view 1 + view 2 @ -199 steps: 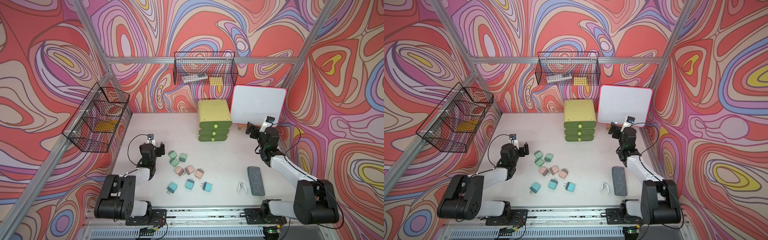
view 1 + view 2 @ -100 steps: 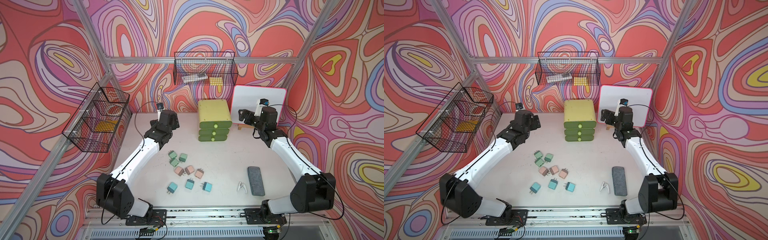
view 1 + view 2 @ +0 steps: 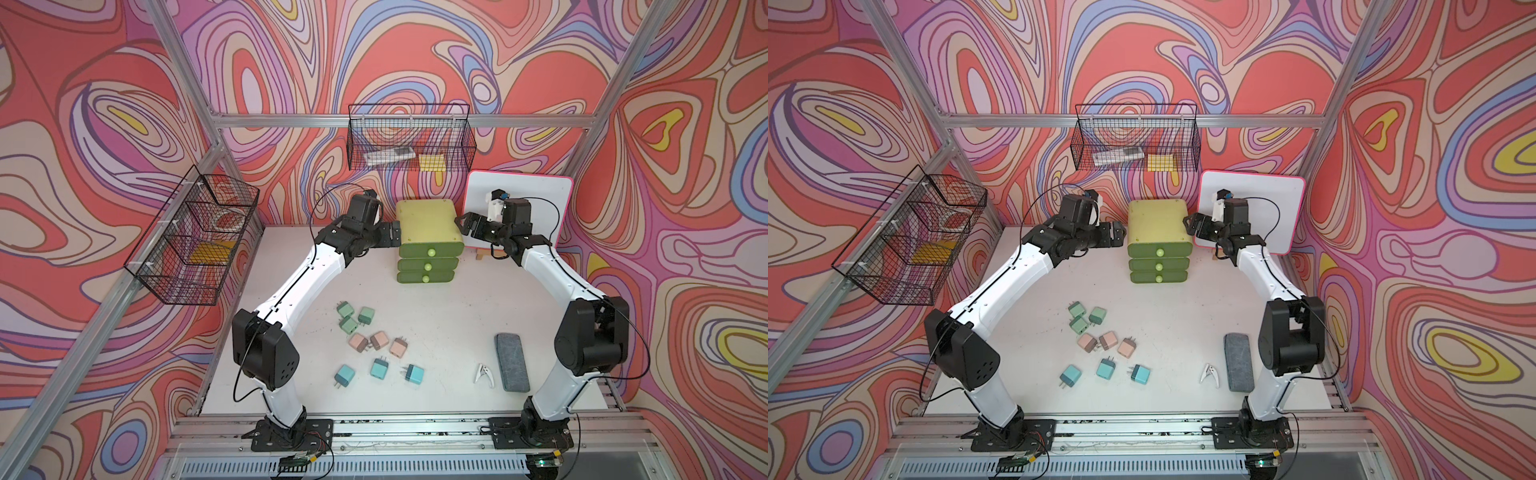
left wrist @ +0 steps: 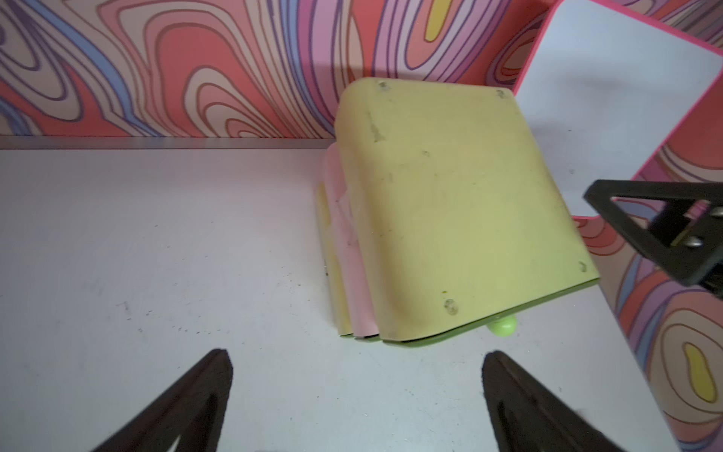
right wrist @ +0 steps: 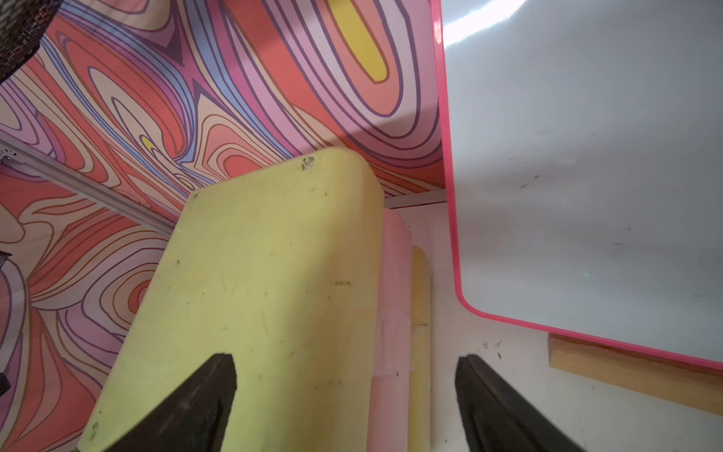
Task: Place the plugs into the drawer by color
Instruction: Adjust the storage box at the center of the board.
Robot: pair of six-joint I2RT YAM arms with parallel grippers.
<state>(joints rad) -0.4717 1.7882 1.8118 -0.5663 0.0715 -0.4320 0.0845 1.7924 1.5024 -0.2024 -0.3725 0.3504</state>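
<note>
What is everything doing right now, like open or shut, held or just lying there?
drawer chest: all three drawers shut.
left gripper: open, empty, beside the chest.
right gripper: open, empty, at the chest's other side.
green plugs: loose on the table.
pink plugs: loose on the table.
teal plugs: loose on the table.
whiteboard: propped up, blank.

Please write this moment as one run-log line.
left tool open at drawer | right tool open at drawer | plugs all on table
</note>
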